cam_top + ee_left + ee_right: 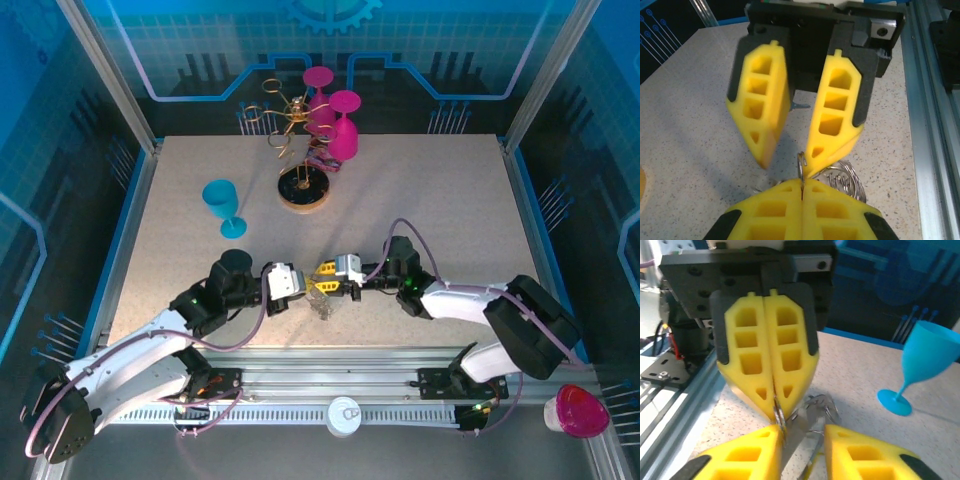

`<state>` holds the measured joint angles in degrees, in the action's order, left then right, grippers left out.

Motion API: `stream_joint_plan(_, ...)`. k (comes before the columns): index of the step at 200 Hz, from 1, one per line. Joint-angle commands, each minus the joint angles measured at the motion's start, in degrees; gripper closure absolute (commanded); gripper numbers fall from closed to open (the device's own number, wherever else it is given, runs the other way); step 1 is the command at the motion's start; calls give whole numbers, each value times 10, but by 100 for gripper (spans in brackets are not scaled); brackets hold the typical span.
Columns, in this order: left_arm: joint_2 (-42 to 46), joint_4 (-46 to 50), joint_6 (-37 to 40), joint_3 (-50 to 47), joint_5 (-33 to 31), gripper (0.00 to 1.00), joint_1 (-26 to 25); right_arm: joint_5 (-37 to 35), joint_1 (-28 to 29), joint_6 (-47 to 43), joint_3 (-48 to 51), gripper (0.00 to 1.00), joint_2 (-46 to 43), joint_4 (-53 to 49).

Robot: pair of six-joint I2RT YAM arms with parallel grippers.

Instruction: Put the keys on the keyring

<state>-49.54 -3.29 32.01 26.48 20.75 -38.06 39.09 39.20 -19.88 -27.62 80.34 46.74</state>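
My left gripper (802,183) is shut on the edge of a thin silver split ring, the keyring (802,164), which sticks up from between its yellow pads. The silvery bunch of keys (845,177) hangs off the ring well above the table. Facing it tip to tip, my right gripper (801,433) stands open, one finger (756,446) touching the keyring (778,416). A flat silver key blade (796,436) lies in the gap between its fingers. From above, the left gripper (303,286) and right gripper (324,273) meet over the keys (320,303).
A teal goblet (222,205) stands to the far left and a gold wire rack on a wooden disc (303,188) with two magenta goblets (340,125) at the back. The metal rail (340,375) runs close in front of the grippers. A pink cup (578,411) sits off the table, right.
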Motion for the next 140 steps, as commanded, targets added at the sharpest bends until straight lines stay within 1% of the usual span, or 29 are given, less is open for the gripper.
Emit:
stream_joint_plan(1, 2, 21, 44, 16, -19, 100, -7, -103, -4, -79, 1, 68, -49, -78)
stream_joint_plan(11, 0, 24, 58, 19, -37, 100, -12, -132, -7, -92, 6, 67, -71, -101)
stream_joint_plan(21, -1, 26, 69, 21, -50, 100, -16, -164, -11, -86, 17, 68, -92, -108)
stream_joint_plan(37, -9, 32, 78, 27, -63, 100, -18, -243, -12, -33, 38, 69, -125, -108)
stream_joint_plan(42, -12, 35, 80, 30, -65, 100, -19, -278, -12, -7, 45, 72, -139, -110)
stream_joint_plan(55, -18, 37, 82, 34, -68, 100, -20, -368, -12, 97, 63, 83, -171, -126)
stream_joint_plan(65, -20, 33, 81, 33, -68, 100, -19, -460, -10, 203, 66, 85, -203, -183)
stream_joint_plan(73, -21, 29, 79, 32, -68, 100, -20, -542, -10, 316, 51, 88, -227, -277)
stream_joint_plan(81, -21, 24, 77, 31, -68, 100, -21, -604, -15, 431, 25, 89, -248, -409)
stream_joint_plan(82, -21, 23, 77, 31, -68, 100, -21, -608, -15, 442, 21, 89, -249, -444)
stream_joint_plan(85, -20, 22, 77, 31, -68, 100, -21, -612, -21, 472, 10, 89, -253, -469)
stream_joint_plan(86, -20, 21, 76, 31, -69, 100, -20, -612, -21, 479, 7, 89, -254, -499)
stream_joint_plan(91, -20, 19, 75, 31, -69, 100, -21, -603, -28, 510, -10, 86, -254, -556)
stream_joint_plan(100, -19, 16, 73, 30, -68, 100, -20, -589, -35, 536, -41, 81, -245, -641)
stream_joint_plan(113, -17, 10, 70, 29, -66, 100, -20, -602, -37, 577, -86, 73, -217, -741)
stream_joint_plan(122, -16, 5, 69, 27, -64, 100, -20, -592, -44, 583, -110, 70, -190, -776)
stream_joint_plan(140, -18, -6, 65, 23, -60, 100, -21, -570, -59, 575, -146, 64, -130, -797)
